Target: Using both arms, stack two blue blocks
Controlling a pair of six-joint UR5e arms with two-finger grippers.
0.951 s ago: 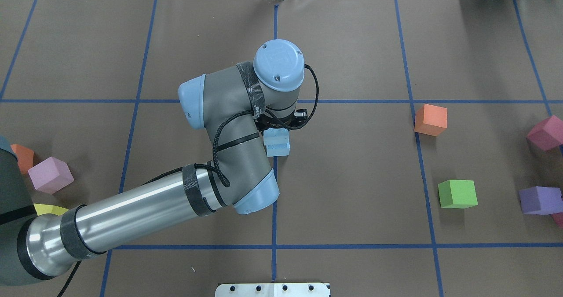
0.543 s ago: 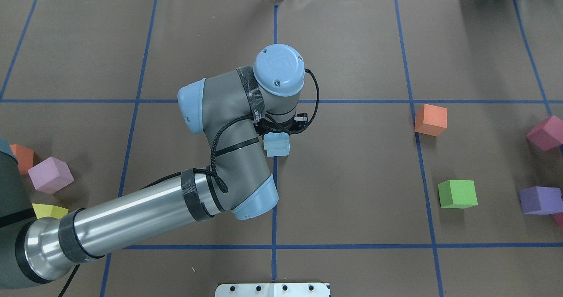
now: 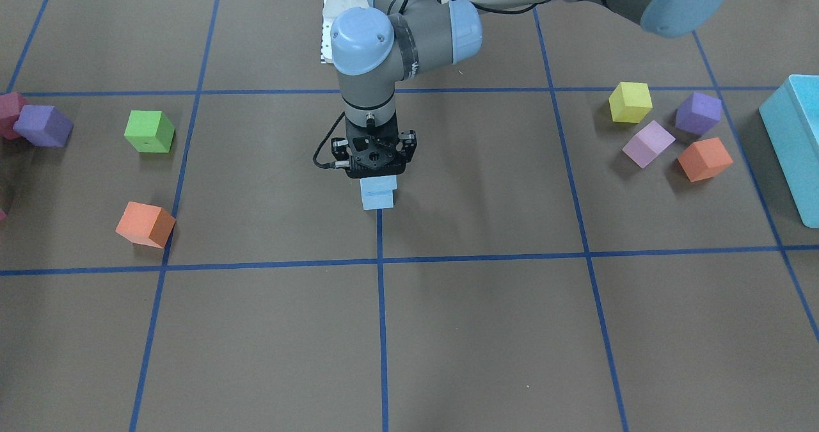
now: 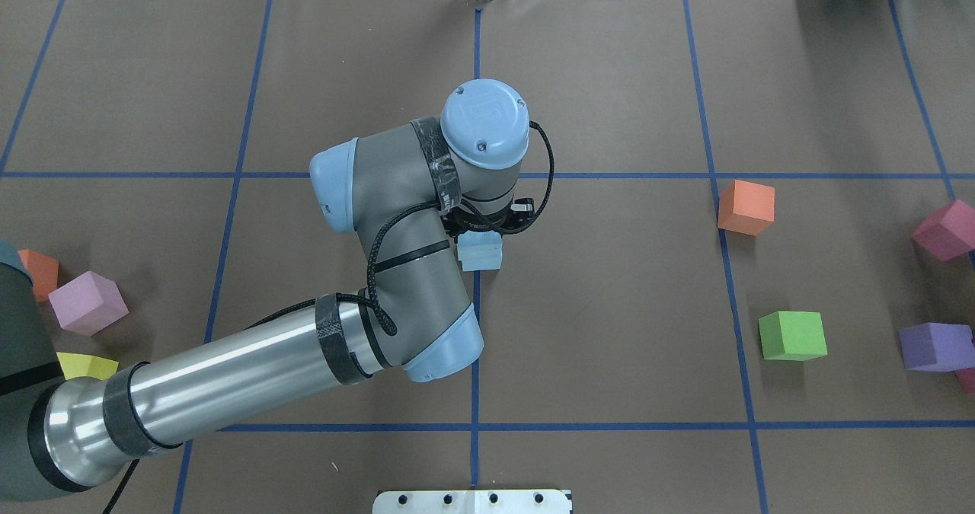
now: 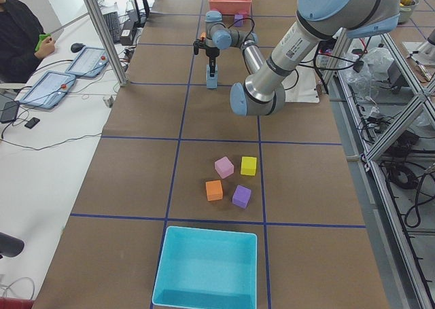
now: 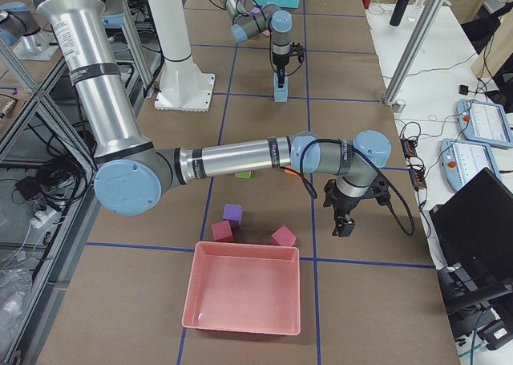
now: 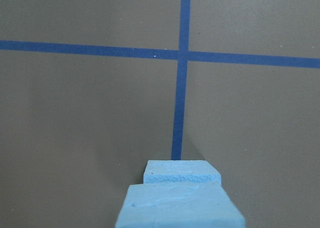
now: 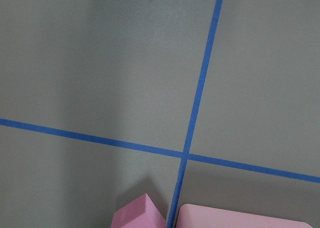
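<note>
Tabletop (image 3: 486, 329): left pincer (image 3: 377, 177) releases upper block (image 3: 379, 185) atop lower block (image 3: 377, 201)

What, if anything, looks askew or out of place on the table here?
The upper blue block is offset from the lower blue block beneath it, leaving a visible step in the stack under the left end effector. Nothing else stands out.
</note>
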